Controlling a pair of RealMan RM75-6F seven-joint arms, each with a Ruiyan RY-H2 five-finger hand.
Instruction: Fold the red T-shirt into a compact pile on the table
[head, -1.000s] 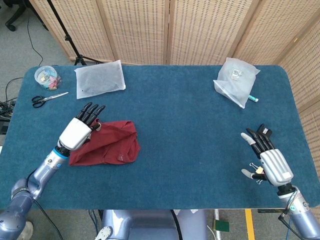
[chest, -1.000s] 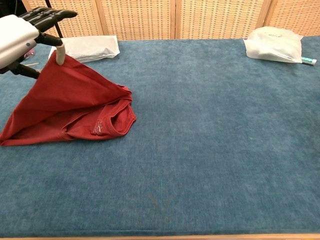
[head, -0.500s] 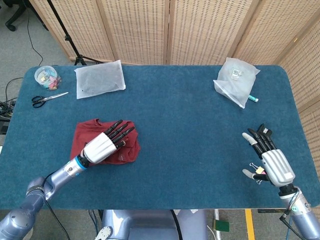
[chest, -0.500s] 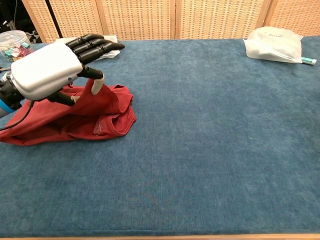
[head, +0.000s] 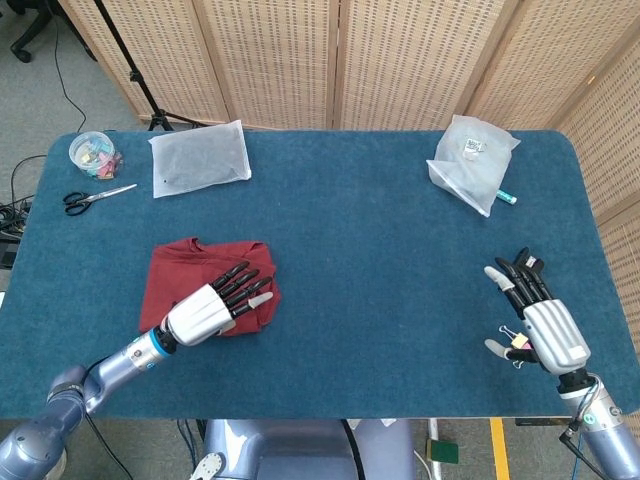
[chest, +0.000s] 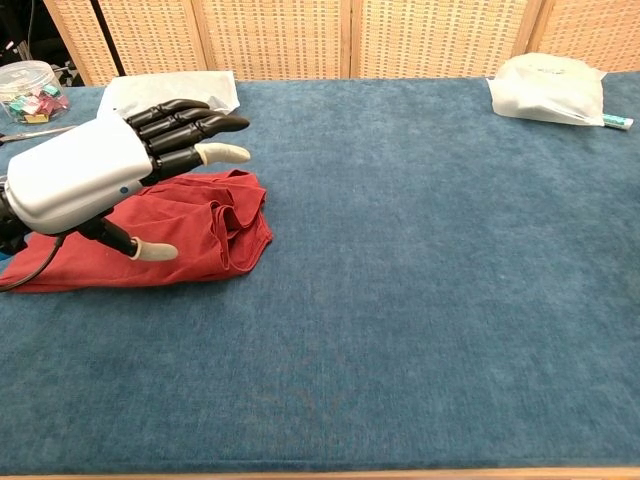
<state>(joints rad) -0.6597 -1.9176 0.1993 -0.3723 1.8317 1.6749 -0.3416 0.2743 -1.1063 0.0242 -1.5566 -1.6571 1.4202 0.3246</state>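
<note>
Your table (head: 380, 290) has a blue carpet top. The red T-shirt (head: 190, 280) lies bunched under your left hand (head: 205, 310). Beyond that hand: flat white bag (head: 198, 157), scissors (head: 98, 197), a tub of clips (head: 92, 152). Beyond your right hand (head: 535, 320), a puffed white bag (head: 470, 160).

Head view high, looking down, chest view low, near, sharing table (head: 380, 300)

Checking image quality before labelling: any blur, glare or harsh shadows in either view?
Head view: sharp, even light, no glare; only soft shadow under the left robot hand on the red T-shirt. Chest view: left robot hand looms large and near, cut by the left edge; mild sheen on its white shell, shirt folds still crisp. Right robot hand shows only in the head view.
</note>
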